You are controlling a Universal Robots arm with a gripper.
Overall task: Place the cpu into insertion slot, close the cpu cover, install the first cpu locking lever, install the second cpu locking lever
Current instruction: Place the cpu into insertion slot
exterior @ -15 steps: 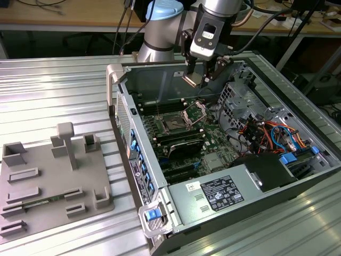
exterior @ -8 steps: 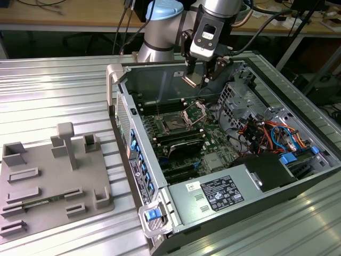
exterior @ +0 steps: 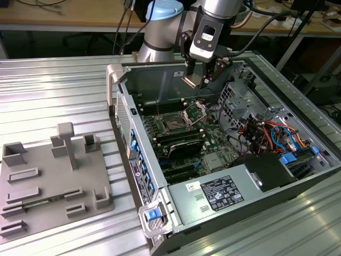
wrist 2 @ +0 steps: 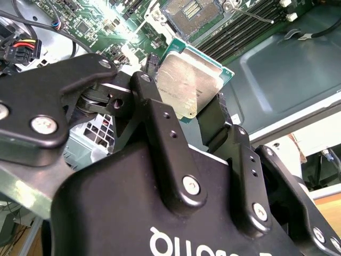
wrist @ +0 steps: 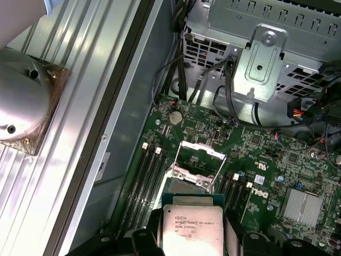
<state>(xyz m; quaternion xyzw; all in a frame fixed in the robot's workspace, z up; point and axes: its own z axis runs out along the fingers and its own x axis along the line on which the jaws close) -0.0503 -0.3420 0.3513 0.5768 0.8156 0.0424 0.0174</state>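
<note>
My gripper (exterior: pixel 196 81) hangs above the open computer case, shut on the cpu (exterior: pixel 190 81). The cpu (wrist 2: pixel 189 82) is a flat square chip with a silvery top and a green rim, clamped by its edges between two black fingers (wrist 2: pixel 155 109). In the first wrist view the cpu (wrist: pixel 192 226) is above the motherboard. The insertion slot (exterior: pixel 173 124) lies below it, dark and square; its contacts (wrist 2: pixel 186 12) are bare. The cpu cover (exterior: pixel 195 111) stands swung up on its hinge, and in the first wrist view this thin metal frame (wrist: pixel 196 162) is just beyond the chip.
Long black memory slots (wrist: pixel 146 181) flank the socket. A metal drive cage (wrist: pixel 266 58) and bundled cables (exterior: pixel 266 133) fill the case toward the exterior view's right. The power supply (exterior: pixel 218 194) sits at the case's near end. A grey fixture tray (exterior: pixel 48 181) lies on the table at the exterior view's left.
</note>
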